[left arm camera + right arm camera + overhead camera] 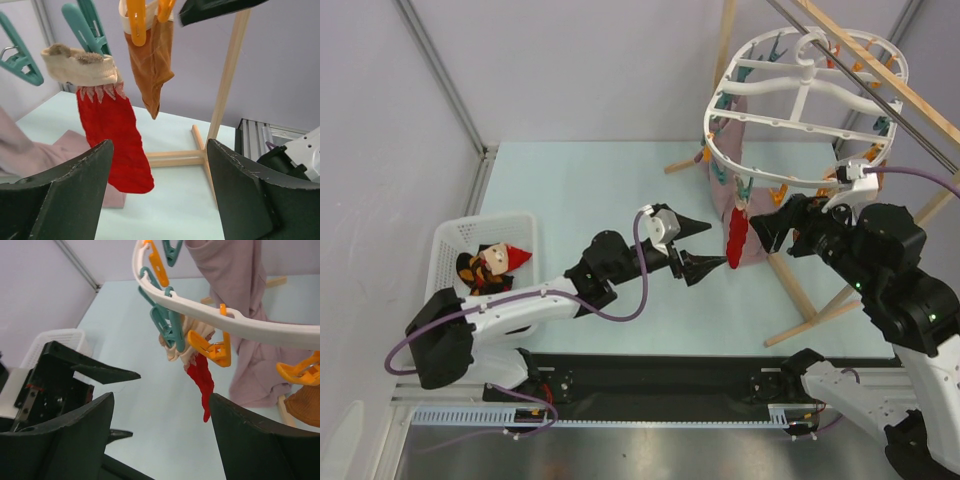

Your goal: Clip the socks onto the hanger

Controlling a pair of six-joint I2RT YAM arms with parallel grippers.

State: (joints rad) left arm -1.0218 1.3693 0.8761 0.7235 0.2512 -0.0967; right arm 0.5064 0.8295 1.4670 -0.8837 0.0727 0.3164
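The white ring hanger [772, 124] hangs at the upper right with teal and orange clips. A red sock with a cream cuff [735, 236] dangles from a teal clip [167, 325]; it shows too in the left wrist view [114, 145] and the right wrist view [202, 382]. A black sock with orange diamonds [473, 270] lies in the white basket [448, 238], beside another red and cream sock [510, 257]. My left gripper [718, 246] is open and empty just left of the hanging sock [159, 150]. My right gripper [765, 232] is open and empty just right of it [161, 400].
A mauve-pink cloth [240, 315] and an orange-brown garment [152, 65] on an orange clip [137, 20] hang from the ring. The wooden rack's poles [810, 290] and upright [227, 85] stand to the right. A metal bar [880, 100] crosses above.
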